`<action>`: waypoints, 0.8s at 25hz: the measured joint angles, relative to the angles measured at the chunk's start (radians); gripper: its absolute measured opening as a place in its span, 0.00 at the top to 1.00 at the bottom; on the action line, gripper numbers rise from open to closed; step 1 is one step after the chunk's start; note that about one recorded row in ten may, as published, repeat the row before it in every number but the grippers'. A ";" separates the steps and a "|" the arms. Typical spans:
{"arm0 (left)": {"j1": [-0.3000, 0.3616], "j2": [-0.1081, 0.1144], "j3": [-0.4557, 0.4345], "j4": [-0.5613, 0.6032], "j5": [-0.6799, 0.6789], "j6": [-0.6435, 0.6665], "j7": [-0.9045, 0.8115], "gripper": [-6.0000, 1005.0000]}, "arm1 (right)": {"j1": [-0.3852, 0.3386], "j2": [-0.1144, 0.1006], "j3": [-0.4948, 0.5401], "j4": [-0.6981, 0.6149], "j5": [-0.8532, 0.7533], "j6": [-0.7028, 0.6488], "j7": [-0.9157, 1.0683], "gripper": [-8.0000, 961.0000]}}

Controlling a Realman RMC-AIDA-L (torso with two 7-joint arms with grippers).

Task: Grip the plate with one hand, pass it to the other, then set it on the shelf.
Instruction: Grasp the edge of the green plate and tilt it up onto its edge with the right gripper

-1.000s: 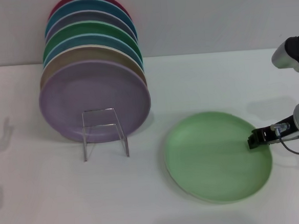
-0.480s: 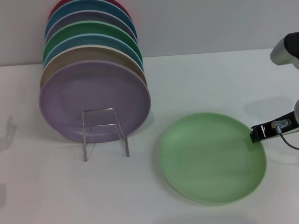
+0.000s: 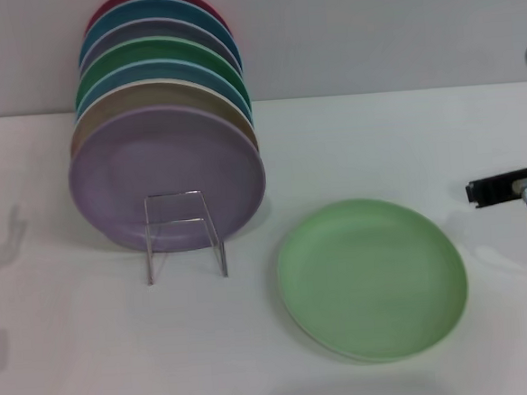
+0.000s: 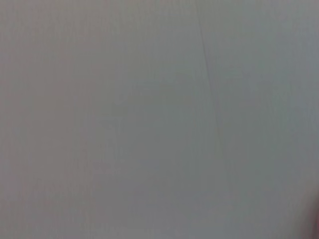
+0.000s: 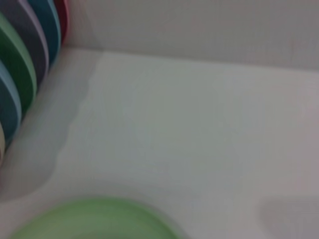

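A: where's the round pale mint-green plastic plate point(image 3: 371, 278)?

B: flat on the white table point(image 3: 350, 146), face up, nothing touching it; to the robot's right of the thin wire plate rack point(image 3: 184, 233) and near it, with bare table between; the right wrist view catches only an arc of its rim point(image 5: 94, 219)

A: right pincer point(image 3: 473, 192)?

B: black tip pokes in from the right border of the head view, just beside the plate's far right rim but apart from it; holding nothing; whether its fingers are spread or closed, cannot tell, only a dark bar and a small cable show

A: left pincer?

B: not in the head view; its wrist camera shows only a blank grey surface; looks parked

A: why lying flat, you think?

B: my read: flat on the table puts the low raised rim where a side-on pinch can reach it; the pincer sits at rim height on that side, which fits an edge grasp; it was at the rim before and has now drawn away

A: and the rack?

B: the row of coloured plates point(image 3: 163, 123) stands on edge, leaning back toward the wall, lilac-purple plate point(image 3: 167, 179) at the front; the square wire loop stands in front of that one, at its lower edge; judgement: the mint one would go upright at the front; hence the handover, one arm lifts by the rim, the other takes it at an angle suited to standing it up

A: risk?

B: thin rim, smooth plastic; likely to slide or tip if pinched shallow; that's a guess
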 joint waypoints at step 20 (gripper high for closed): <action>0.037 0.002 0.001 -0.056 0.001 0.026 0.000 0.19 | -0.074 0.002 0.115 0.099 0.118 -0.030 -0.028 0.99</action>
